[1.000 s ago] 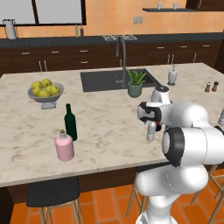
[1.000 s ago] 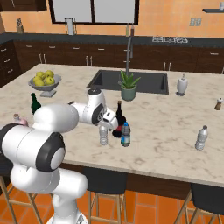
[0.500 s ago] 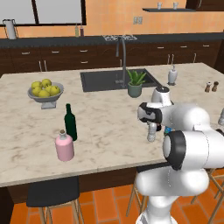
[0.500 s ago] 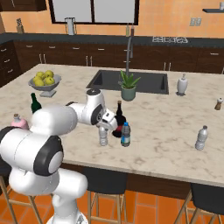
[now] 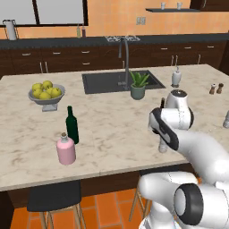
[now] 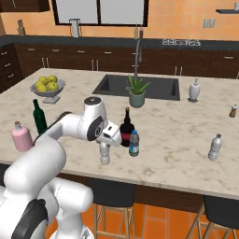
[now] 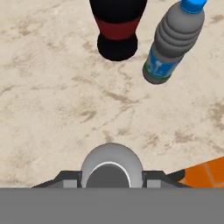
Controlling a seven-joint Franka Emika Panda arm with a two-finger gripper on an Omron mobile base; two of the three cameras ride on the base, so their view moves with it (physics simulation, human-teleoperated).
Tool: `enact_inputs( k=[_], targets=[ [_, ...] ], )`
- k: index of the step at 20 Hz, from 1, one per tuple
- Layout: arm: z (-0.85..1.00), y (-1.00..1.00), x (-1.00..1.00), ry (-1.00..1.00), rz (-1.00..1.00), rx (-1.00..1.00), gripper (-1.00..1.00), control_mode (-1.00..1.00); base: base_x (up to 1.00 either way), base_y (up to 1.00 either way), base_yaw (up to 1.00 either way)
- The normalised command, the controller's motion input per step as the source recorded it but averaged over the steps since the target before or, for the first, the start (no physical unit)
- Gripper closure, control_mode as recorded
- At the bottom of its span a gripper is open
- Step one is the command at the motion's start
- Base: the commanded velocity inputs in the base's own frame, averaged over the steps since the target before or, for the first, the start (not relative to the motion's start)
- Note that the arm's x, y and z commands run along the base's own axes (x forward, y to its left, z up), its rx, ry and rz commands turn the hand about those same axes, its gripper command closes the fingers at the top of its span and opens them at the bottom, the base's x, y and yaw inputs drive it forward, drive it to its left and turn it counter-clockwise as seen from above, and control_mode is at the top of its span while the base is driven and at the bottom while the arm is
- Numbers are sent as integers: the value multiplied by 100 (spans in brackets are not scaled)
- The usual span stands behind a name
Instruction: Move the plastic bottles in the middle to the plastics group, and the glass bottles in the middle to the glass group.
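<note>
**Ana:** Three bottles stand in the middle of the counter [image 6: 186, 140], near its front edge. Biggest is the black glass bottle [image 6: 126, 132], round-bodied with a thin neck and a red label. At its 4 o'clock, just beside it in the right base view, stands the blue-label bottle [image 6: 134, 144]; at its 7 o'clock stands the clear greyish bottle [image 6: 105, 153].

**Ben:** And the jaws?

**Ana:** Clenched on the clear greyish bottle. The gripper [image 6: 106, 140] sits over its top, and in the hand view the grey cap [image 7: 112, 171] lies between the two finger tips.

**Ben:** How will it handle?

**Ana:** My guess: light, thin plastic, likely to give under a hard squeeze. A hold at the cap and shoulder is the stiffest spot, though a smooth cap could slip, so I'd lift it upright and slowly.

**Ben:** Where does it go?

**Ana:** A pale ribbed plastic bottle [image 6: 214, 147] stands well apart at 3 o'clock on the counter. The route passes the other two, so it wants height.

**Ben:** The glass one?

**Ana:** Heavier, rigid, slick, breakable. I'd take it on the neck. Its group, the green bottle [image 6: 39, 116] and pink bottle [image 6: 21, 137], stands at 9 o'clock.
</note>
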Motion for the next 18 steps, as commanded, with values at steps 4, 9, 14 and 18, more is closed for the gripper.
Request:
enact_inputs(
  k=[4, 9, 14, 18],
  targets=[
    [19, -77, -31, 8, -1, -1, 100, -100, 0, 0, 0],
    [13, -100, -11, 6, -1, 0, 100, -100, 0, 0, 0],
    [36, -100, 0, 5, 0, 0, 100, -100, 0, 0, 0],
    [34, -100, 0, 6, 0, 0, 100, -100, 0, 0, 0]
  ],
)
